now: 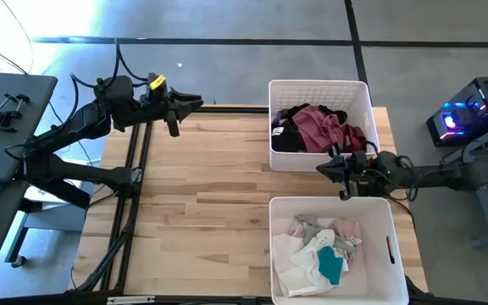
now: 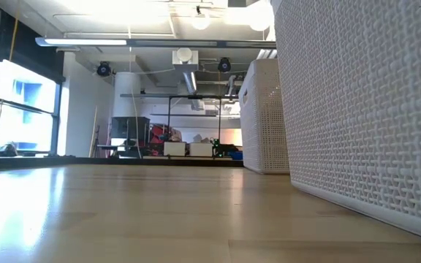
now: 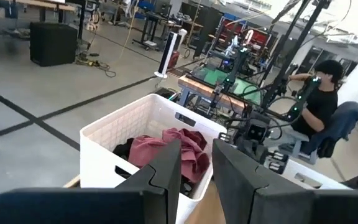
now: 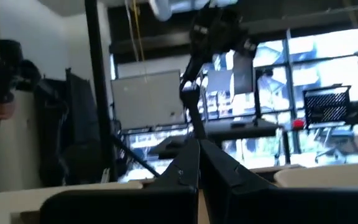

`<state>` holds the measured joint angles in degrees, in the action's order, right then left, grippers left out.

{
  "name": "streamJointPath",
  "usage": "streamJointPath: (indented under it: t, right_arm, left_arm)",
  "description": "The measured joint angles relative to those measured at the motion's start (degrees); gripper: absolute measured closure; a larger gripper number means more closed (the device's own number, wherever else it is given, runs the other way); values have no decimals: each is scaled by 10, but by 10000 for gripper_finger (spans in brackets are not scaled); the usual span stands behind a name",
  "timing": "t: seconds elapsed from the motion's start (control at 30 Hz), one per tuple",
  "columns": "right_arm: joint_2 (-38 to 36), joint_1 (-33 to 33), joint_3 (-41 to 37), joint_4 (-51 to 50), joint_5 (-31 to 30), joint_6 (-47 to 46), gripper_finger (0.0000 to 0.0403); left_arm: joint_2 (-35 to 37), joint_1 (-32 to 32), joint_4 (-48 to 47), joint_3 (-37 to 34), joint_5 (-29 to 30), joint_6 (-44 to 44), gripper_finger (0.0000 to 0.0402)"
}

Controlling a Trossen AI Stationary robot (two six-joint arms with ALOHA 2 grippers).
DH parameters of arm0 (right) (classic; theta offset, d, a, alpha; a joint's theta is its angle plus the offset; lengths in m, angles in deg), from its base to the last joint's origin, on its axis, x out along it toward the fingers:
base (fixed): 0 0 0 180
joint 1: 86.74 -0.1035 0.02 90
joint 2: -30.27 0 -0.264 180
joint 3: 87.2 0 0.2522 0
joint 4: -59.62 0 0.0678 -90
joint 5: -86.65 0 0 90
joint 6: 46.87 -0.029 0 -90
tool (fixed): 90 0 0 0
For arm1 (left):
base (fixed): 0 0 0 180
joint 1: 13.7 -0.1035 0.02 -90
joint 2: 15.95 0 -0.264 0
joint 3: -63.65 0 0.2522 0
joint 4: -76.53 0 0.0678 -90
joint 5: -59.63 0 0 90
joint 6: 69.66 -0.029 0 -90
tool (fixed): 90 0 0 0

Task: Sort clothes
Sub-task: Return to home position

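Maroon and black clothes [image 1: 318, 127] lie heaped in the far white bin [image 1: 320, 85]. White, grey, pink and teal clothes [image 1: 322, 250] lie in the near white bin [image 1: 329, 202]. My left gripper [image 1: 195, 102] hovers over the table's far edge, left of the far bin, pointing level toward it; it is open with nothing between its fingers [image 3: 166, 168]. The left wrist view shows the far bin [image 3: 117, 143] with the maroon garment [image 3: 166, 149] on top. My right gripper [image 1: 322, 167] is raised over the gap between the two bins, shut [image 4: 199, 158] and holding nothing.
Bare wooden table top [image 1: 202, 195] stretches left of both bins. In the low view, the near bin's wall [image 2: 364, 109] and the far bin [image 2: 265, 117] fill the right side. A person [image 3: 319, 99] sits at a workstation beyond the table.
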<state>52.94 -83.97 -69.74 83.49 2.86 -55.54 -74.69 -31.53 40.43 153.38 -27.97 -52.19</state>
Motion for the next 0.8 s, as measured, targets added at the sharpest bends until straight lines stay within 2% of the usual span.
streamJointPath:
  t: [0.17, 0.37, 0.47, 0.63, 0.8]
  right_arm:
    - [1, 40, -14, 63, -23, -7, 403]
    - [1, 80, -10, -14, -108, 115, 403]
    - [-1, 91, -8, -48, -97, 119, 403]
    - [0, 82, -10, -42, -28, 126, 403]
    - [2, 62, 17, -74, -45, 231, 403]
  left_arm:
    - [0, 3, 0, 0, 0, 14, 323]
    - [0, 3, 0, 0, 3, -2, 323]
    - [0, 3, 0, 0, 5, -2, 323]
    - [0, 3, 0, 0, 6, -6, 323]
    - [0, 3, 0, 0, 6, -6, 323]
